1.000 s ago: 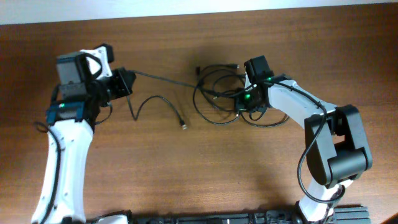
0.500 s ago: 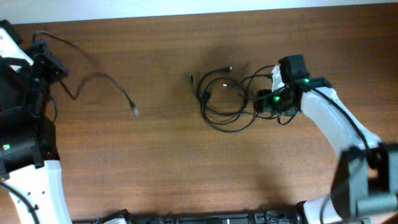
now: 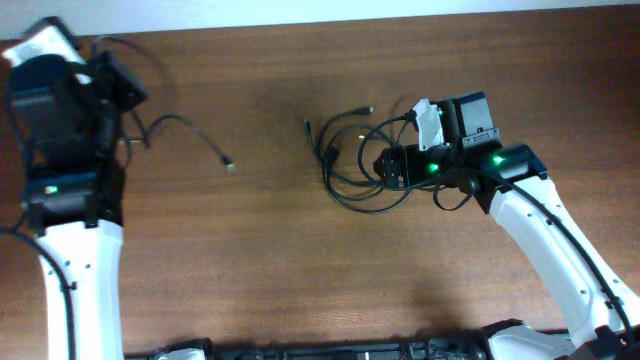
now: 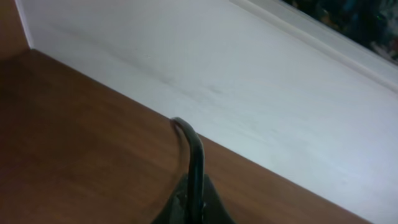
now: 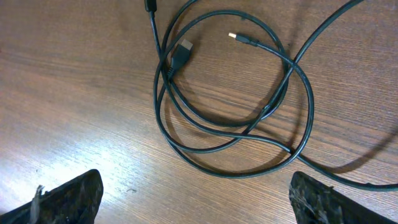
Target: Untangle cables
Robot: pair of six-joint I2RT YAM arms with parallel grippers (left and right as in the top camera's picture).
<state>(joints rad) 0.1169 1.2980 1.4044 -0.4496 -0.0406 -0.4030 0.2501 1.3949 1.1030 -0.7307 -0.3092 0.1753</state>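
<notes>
Swinging back into view since half a second ago, the left pincer (image 4: 191,208) is clenched on one freed cable (image 4: 198,155), holding it well left of the knotted bundle (image 5: 180,55) so the two stay separate. Meanwhile the right pincer (image 5: 196,196) has slid over the knotted bundle on the worktop (image 3: 280,270), fingers spread wide and empty, probably lining up the next cord

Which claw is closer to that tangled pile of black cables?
Right. The right gripper hovers open at the edge of the cable bundle; the left gripper is far away across the table, clamped on one separate cable.
</notes>
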